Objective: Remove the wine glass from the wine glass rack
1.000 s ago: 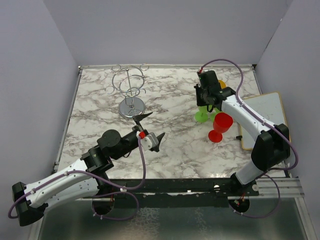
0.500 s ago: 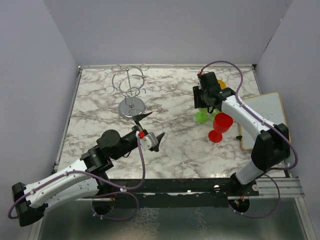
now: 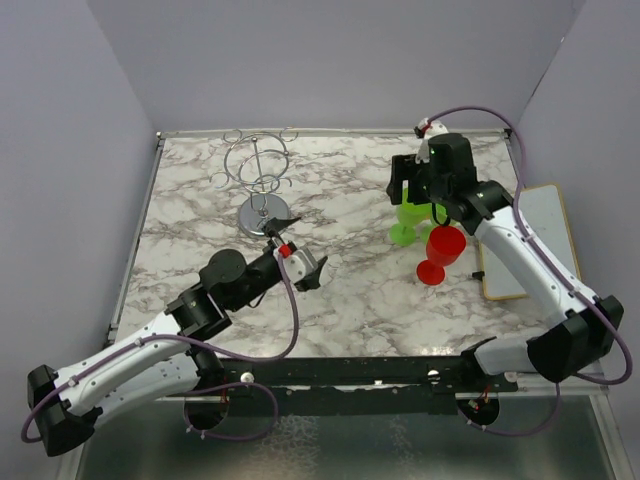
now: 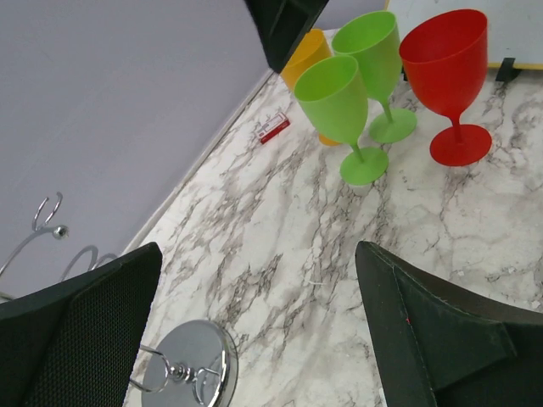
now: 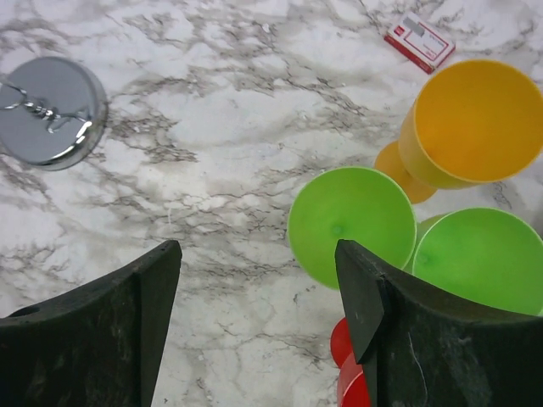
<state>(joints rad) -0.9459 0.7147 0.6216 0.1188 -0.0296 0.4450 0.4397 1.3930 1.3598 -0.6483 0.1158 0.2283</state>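
The chrome wine glass rack (image 3: 258,178) stands at the back left with no glass on its looped arms; its round base (image 4: 188,369) shows in both wrist views (image 5: 51,110). A green wine glass (image 3: 408,220) stands upright on the marble, beside a second green one (image 5: 479,259), an orange one (image 5: 475,119) and a red one (image 3: 443,246). My right gripper (image 5: 257,250) hovers open just above and left of the green wine glass (image 5: 351,225), touching nothing. My left gripper (image 3: 300,250) is open wide and empty, just in front of the rack's base.
A small red and white box (image 5: 422,40) lies on the marble behind the glasses. A white board (image 3: 525,240) rests at the table's right edge. Grey walls close in the back and sides.
My right gripper has opened, let go of the green glass and lifted away, the arm swinging right. My left gripper has shifted slightly toward the rack.
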